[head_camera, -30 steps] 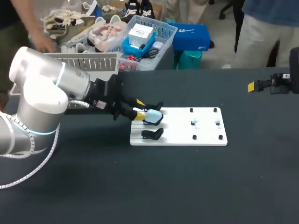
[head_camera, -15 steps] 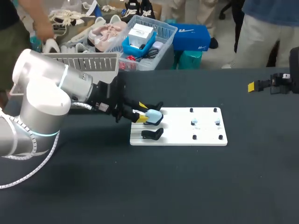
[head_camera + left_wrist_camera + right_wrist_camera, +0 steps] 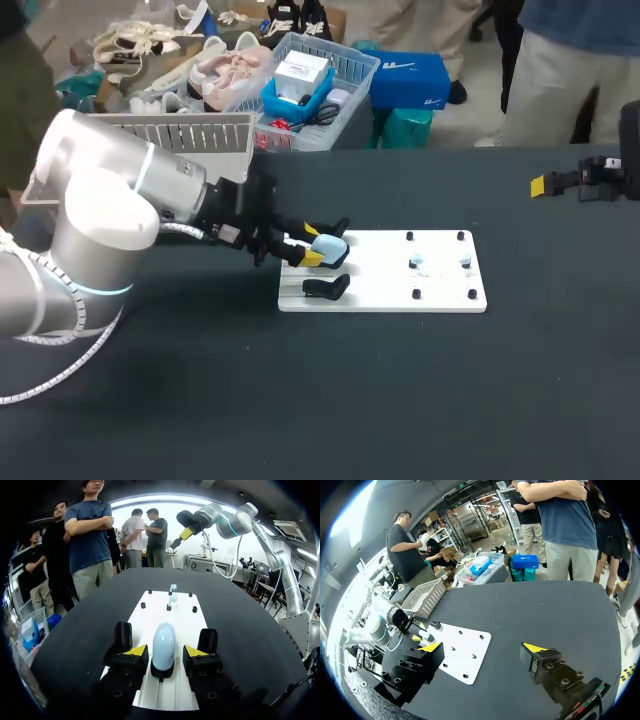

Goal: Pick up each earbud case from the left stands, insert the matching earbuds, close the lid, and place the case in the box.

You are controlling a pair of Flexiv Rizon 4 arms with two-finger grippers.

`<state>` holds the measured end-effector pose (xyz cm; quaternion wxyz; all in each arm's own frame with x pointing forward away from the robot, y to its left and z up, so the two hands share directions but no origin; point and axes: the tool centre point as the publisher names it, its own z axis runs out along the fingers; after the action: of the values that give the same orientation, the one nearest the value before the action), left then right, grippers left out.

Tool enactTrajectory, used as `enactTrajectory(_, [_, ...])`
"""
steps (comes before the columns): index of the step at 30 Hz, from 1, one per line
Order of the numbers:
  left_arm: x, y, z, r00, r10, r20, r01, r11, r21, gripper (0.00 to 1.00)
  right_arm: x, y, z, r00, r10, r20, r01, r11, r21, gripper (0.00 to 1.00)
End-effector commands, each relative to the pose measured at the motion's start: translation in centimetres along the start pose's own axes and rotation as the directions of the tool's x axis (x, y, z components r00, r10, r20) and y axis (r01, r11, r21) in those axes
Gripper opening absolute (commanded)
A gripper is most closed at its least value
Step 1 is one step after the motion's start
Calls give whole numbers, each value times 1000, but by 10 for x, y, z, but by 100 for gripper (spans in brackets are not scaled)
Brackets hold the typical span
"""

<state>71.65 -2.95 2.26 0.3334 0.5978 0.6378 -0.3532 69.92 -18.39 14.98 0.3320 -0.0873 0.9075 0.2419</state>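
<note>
- Left gripper (image 3: 165, 652): jaws spread, low over the near end of the white board (image 3: 172, 615).
- Light blue earbud case (image 3: 163, 642): right between the left jaws, lid shut, sitting on a black stand (image 3: 162, 673). There is a thin gap to each yellow tip, so it is not pinched.
- Second black stand (image 3: 326, 288): on the same end of the board, just outside the left jaws on the side nearer the robot, nothing on it.
- Two pale blue earbuds (image 3: 172, 593): straight ahead of the left jaws, towards the board's far end, among small black pegs (image 3: 194, 609). They are well apart from the case.
- Slatted white box (image 3: 200, 132): behind and beside the left wrist, at the table's back edge.
- Right gripper (image 3: 482, 649): jaws spread wide, nothing between them, hanging over bare black table (image 3: 545, 615).
- From the right jaws, the board lies ahead and off to one side. The case and left gripper are at the board's far end, well apart from the right fingers.
</note>
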Motion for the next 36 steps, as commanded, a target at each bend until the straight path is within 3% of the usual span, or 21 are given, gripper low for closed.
enactTrajectory(1, [1, 2, 4, 1000, 0, 0, 0, 1000, -1, 45, 0, -1, 0, 1000, -1, -1, 1, 1000, -2, 100])
enactTrajectory(17, [3, 1, 9, 1000, 2, -4, -2, 1000, -3, 43, 0, -1, 0, 1000, -1, -1, 1, 1000, -2, 100])
enactTrajectory(22, [3, 1, 10, 1000, 2, -2, -2, 1000, -4, 33, 0, -1, 0, 1000, -1, -1, 1, 1000, -2, 100])
enactTrajectory(29, [2, 1, 10, 1000, 5, 0, -5, 1000, -10, 29, 0, -1, 0, 1000, -1, -1, 1, 1000, -2, 100])
enactTrajectory(36, [2, 2, 10, 1000, 5, 6, -5, 1000, -18, 11, 0, -1, 0, 1000, -1, -1, 1, 1000, -2, 100])
